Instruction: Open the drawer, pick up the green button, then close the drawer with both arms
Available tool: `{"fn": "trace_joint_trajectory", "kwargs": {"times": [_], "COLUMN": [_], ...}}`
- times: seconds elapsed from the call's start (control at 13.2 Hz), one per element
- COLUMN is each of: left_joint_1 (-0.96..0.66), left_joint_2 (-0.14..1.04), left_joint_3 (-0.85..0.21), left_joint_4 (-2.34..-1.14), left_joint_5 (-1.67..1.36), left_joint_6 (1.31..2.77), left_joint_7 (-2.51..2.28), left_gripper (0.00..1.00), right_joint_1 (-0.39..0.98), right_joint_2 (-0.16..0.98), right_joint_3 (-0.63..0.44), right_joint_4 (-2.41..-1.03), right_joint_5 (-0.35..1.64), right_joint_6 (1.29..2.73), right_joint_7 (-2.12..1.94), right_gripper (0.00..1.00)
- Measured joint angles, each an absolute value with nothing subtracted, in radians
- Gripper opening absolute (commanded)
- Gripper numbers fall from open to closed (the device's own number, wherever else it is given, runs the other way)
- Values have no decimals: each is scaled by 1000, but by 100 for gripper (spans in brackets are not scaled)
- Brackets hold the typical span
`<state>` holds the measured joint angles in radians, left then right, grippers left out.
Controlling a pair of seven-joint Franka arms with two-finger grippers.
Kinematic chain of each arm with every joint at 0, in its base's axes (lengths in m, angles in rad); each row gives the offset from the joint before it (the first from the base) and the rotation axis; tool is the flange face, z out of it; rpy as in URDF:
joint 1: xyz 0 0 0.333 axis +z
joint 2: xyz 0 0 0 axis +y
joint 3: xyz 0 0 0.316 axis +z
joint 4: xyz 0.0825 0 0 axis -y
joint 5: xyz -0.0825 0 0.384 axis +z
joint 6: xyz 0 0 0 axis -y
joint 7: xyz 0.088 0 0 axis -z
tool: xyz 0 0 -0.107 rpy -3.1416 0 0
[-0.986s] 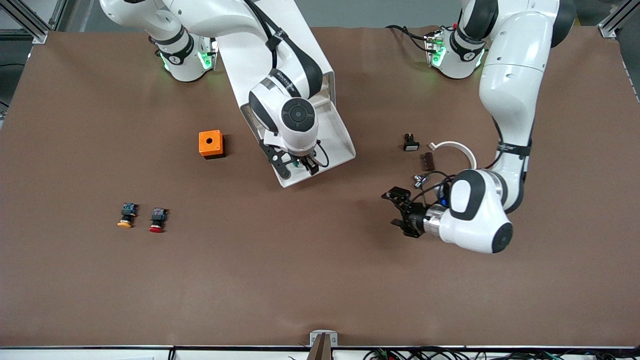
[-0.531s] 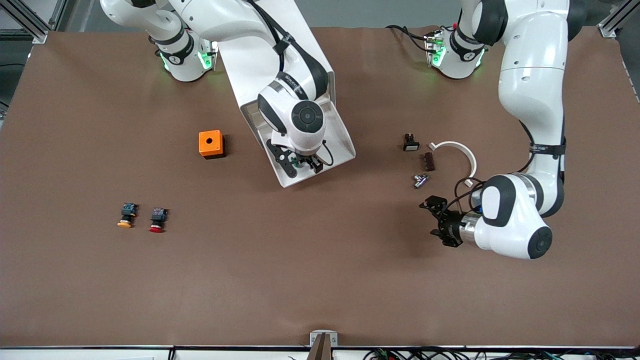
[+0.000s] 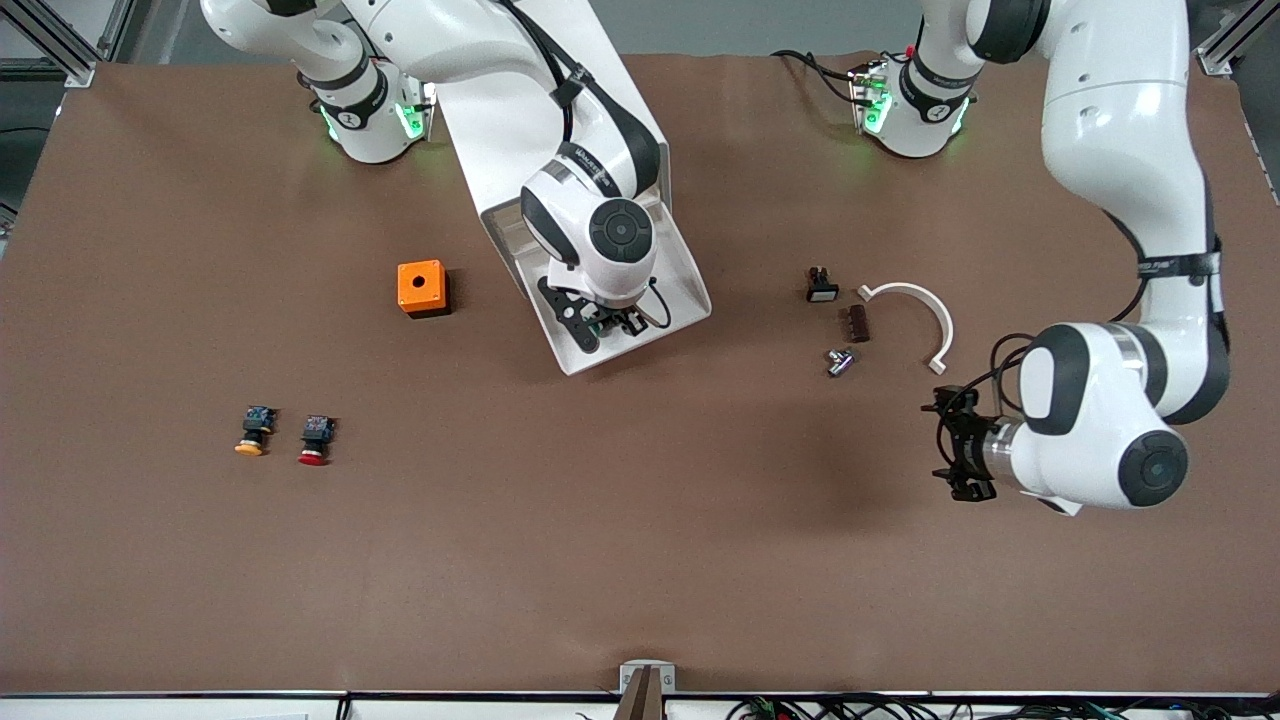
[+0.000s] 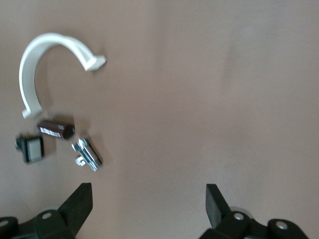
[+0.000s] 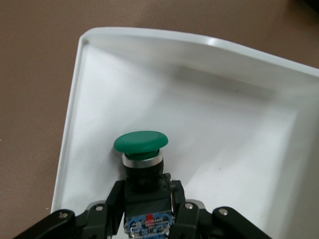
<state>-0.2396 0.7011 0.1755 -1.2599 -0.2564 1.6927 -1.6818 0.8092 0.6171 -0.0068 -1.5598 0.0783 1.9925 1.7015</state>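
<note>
Right gripper [image 5: 144,211] clamped on button [image 5: 142,149], inside open drawer [image 3: 690,290]. Lift straight up, clear rim at 6 o'clock. Left gripper [image 4: 147,201] spread wide, empty, moving over table nr parts.

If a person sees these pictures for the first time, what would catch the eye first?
Probably the right gripper shut on the green button, over the open white drawer mid-table. Next, the left gripper hangs open over bare table near the white curved clip.
</note>
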Motion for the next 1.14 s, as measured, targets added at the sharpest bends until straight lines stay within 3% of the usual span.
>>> {"fn": "trace_joint_trajectory", "kwargs": {"times": [0.15, 0.53, 0.83, 1.14], "left_joint_1": [-248, -309, -337, -456], "left_joint_2": [664, 618, 572, 566], "left_joint_3": [166, 137, 75, 57], "left_joint_4": [-1266, -1340, -1456, -1560], "left_joint_5": [-242, -234, -203, -171], "left_joint_6": [1685, 1706, 1801, 1931], "left_joint_7": [-1567, -1339, -1292, -1292], "left_gripper": [100, 100, 100, 100], "right_joint_1": [807, 661, 438, 298], "right_joint_2": [614, 572, 525, 544], "right_joint_3": [-16, -39, -45, -46], "right_joint_4": [-1518, -1291, -1277, -1317], "right_joint_5": [78, 78, 57, -2], "right_joint_6": [1945, 1591, 1565, 1703], "right_joint_7": [1699, 1390, 834, 372], "right_gripper": [16, 16, 16, 16]}}
